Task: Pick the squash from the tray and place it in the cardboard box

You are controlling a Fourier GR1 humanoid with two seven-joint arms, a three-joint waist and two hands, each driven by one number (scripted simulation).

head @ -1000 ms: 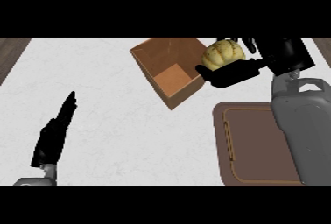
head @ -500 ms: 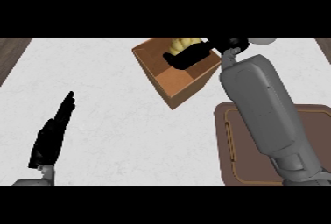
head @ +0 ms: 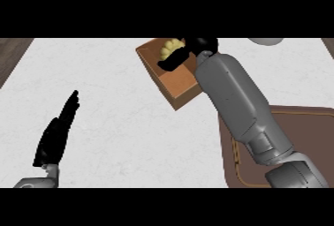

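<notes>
The yellow squash point(head: 169, 47) shows at the far end of the open cardboard box point(head: 177, 84), mostly covered by my right hand point(head: 184, 52). That hand's fingers are curled round the squash, over the box's inside. The right forearm stretches from the lower right across the brown tray point(head: 306, 121), which holds nothing that I can see. My left hand point(head: 57, 134) rests open at the lower left, fingers straight and pointing up, well away from the box.
The counter's top is white and marbled point(head: 111, 88). Dark wood shows at the far left corner point(head: 13, 48). A pale round thing point(head: 266, 41) peeks in at the top right edge.
The right hand carried the squash leftward from beside the box to above its inside, then lowered it further in. The left hand has stayed still.
</notes>
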